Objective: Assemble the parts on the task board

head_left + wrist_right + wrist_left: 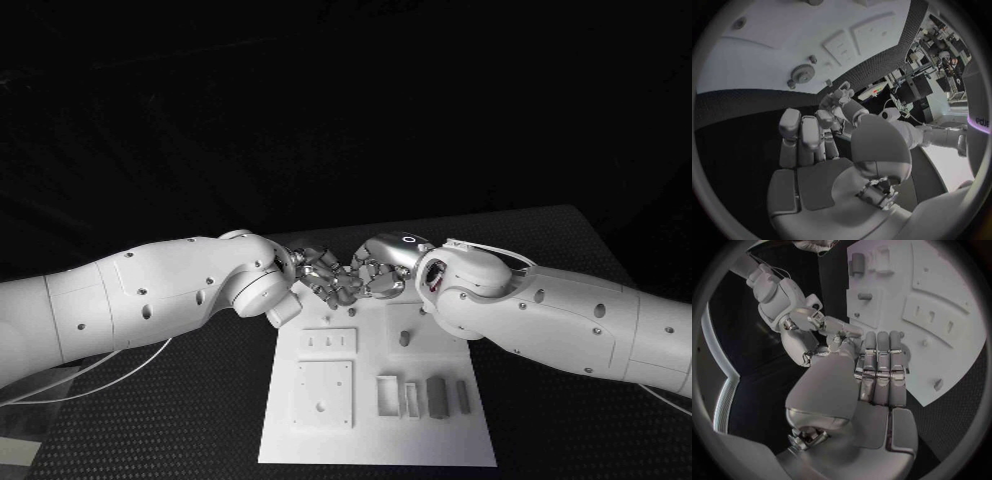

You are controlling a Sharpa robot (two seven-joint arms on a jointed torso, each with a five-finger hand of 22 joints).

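Task board (433,440) lies clear — left hand (320,275) and right hand (378,272) touch fingertips, grips unclear.

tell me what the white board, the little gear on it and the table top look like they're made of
Flat white task board: seemingly matte plastic, with even, dull surface and moulded recesses. Small grey toothed gear: plastic or metal, too small to tell. Black table top: a finely dotted, textured mat, perhaps rubber or perforated sheet.

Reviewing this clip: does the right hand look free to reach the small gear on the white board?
Probably yes. The right hand hovers at the board's far edge, fingers meeting the left hand. The gear lies bare on the board just ahead, nothing between them.
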